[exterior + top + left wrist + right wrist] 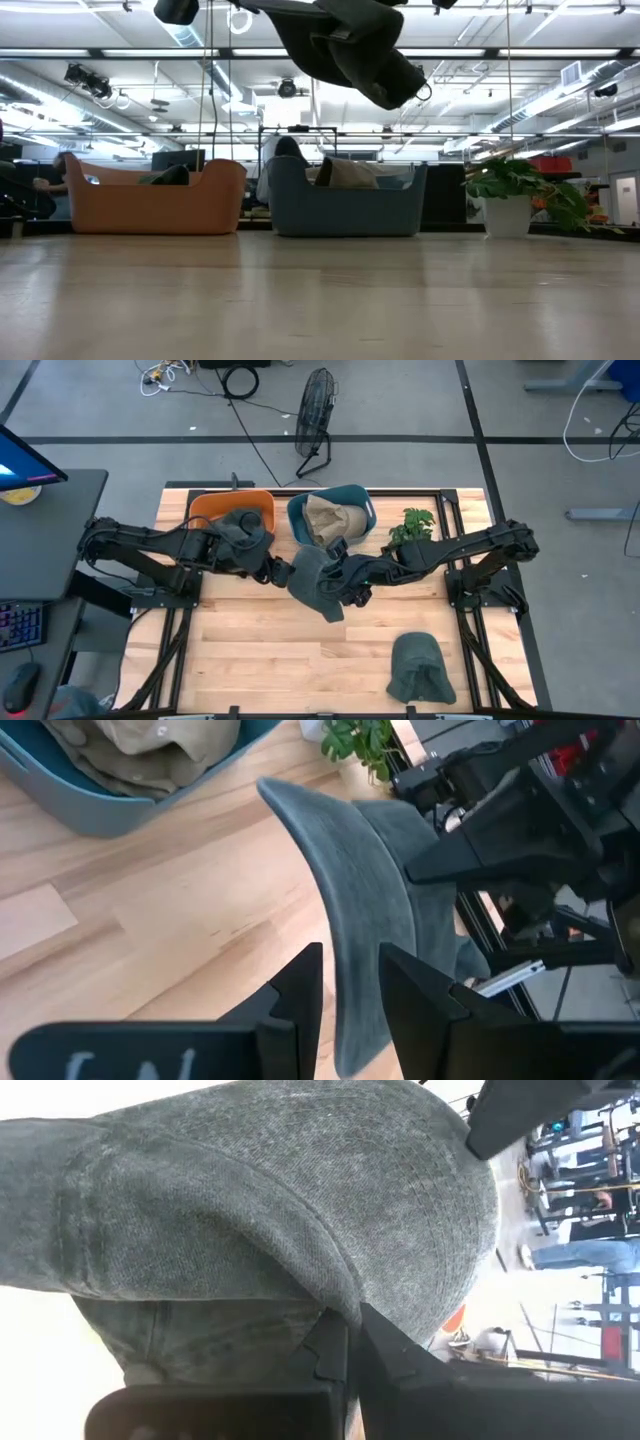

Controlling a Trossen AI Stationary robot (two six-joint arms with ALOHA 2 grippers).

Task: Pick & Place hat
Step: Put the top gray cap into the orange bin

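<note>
High view has your grey hat in the air, just in front of the blue bin, held between the two arms. Right gripper is pinched tight on the crown; right wrist view shows its fingers closed with fabric between them. Left gripper sits at the other edge of the hat, on the orange-bin side of the blue bin. In left wrist view its fingers straddle the brim with a narrow gap, so you're around the cloth, not clamped on it, as far as I can judge.

Risks from here:
- If right lets go before left closes, the hat drops onto the table in front of the blue bin. Close left first.
- If both clamp and the arms pull apart, you stretch or tear the hat, or it slips out of one grip.
- Low view shows the hat hanging high above both bins, so it is floppy and will swing. A fast move toward the orange bin could snag its rim.
- Orange bin already holds a dark hat, so yours may pile up and slide out.
- Plant sits right beside the blue bin, under the right arm. Watch the elbow.

Second grey hat lies well in front of the blue bin, untouched.
</note>
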